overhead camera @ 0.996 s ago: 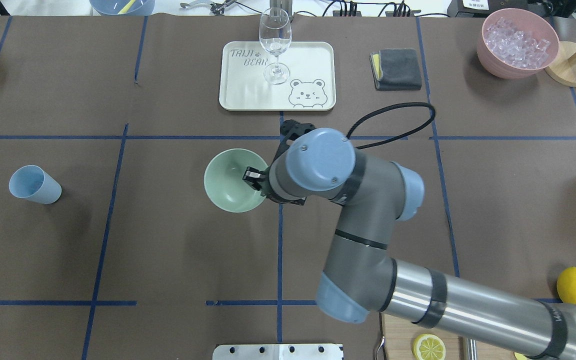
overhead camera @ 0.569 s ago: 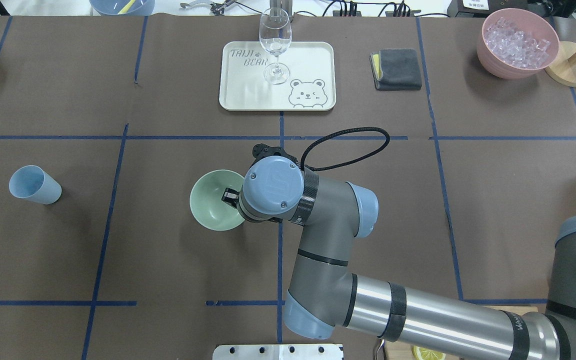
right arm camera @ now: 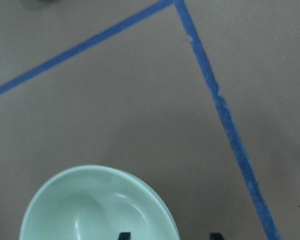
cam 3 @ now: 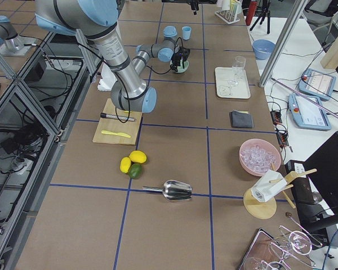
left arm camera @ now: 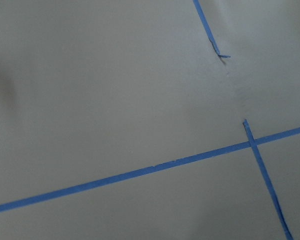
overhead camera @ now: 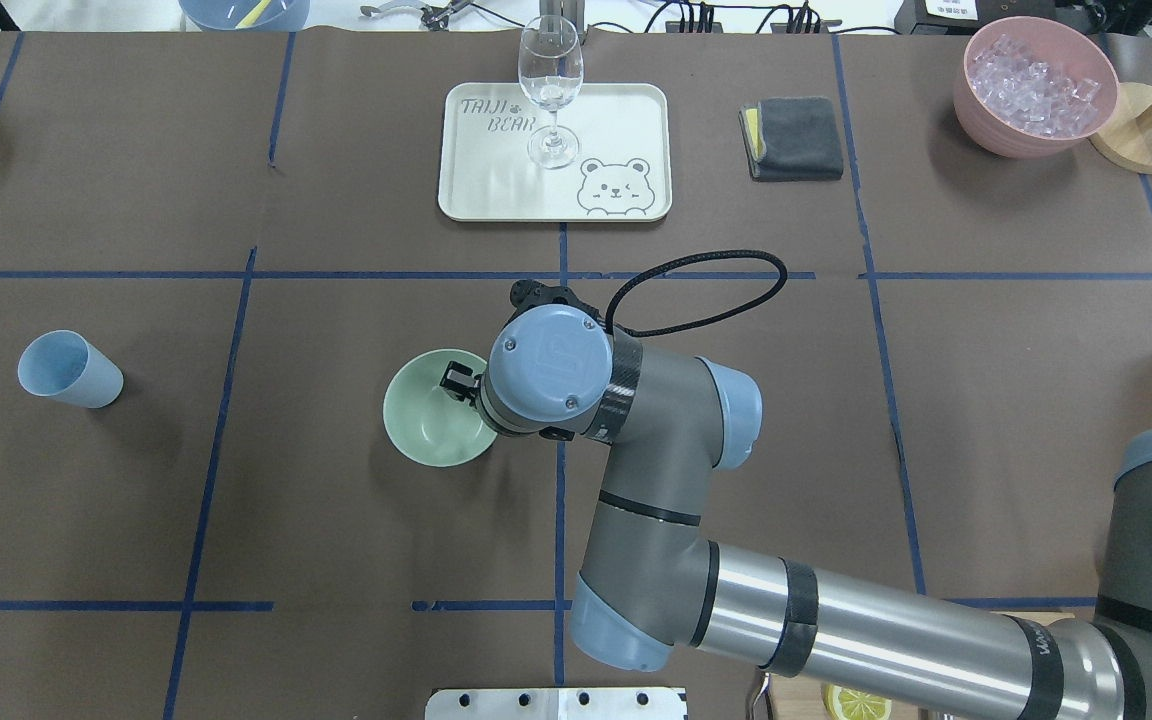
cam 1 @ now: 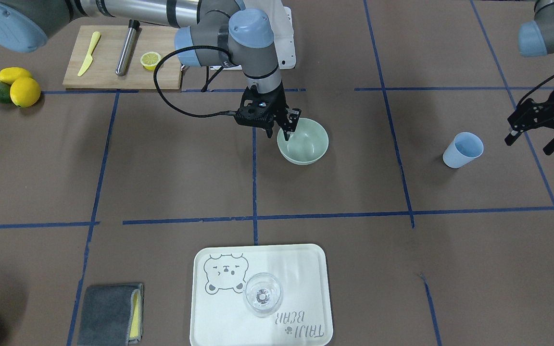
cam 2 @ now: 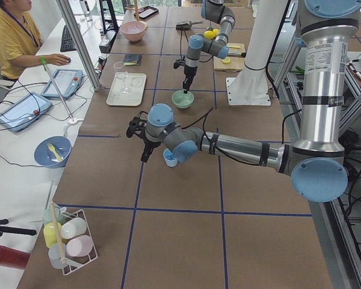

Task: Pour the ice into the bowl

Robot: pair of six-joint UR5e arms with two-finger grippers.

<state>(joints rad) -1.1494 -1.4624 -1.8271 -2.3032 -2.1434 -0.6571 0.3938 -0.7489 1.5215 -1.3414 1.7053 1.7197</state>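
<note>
The sage-green bowl [overhead camera: 426,430] stands upright on the table near the centre, and looks empty inside [cam 1: 306,144]. My right gripper [cam 1: 278,134] is at its rim. In the right wrist view one fingertip [right arm camera: 124,235] is inside the bowl [right arm camera: 90,210] and the other is outside, each with a gap to the rim, so the gripper is open. Ice cubes [overhead camera: 1036,80] lie in the pink container at the far right. My left gripper [cam 1: 529,144] is open and empty, beside the blue cup [cam 1: 463,150]. I see no ice in the cup.
A white tray [overhead camera: 626,120] with a clear glass [overhead camera: 550,90] stands beyond the bowl. A grey cloth [overhead camera: 791,138] lies to its right. A cutting board [cam 1: 113,62], lemons [cam 1: 19,86] and a metal scoop [cam 3: 177,191] are on my right side.
The right arm moved the bowl left and toward me, and it now rests lower on the table. The left gripper's tip has come into the overhead view's left edge.
</note>
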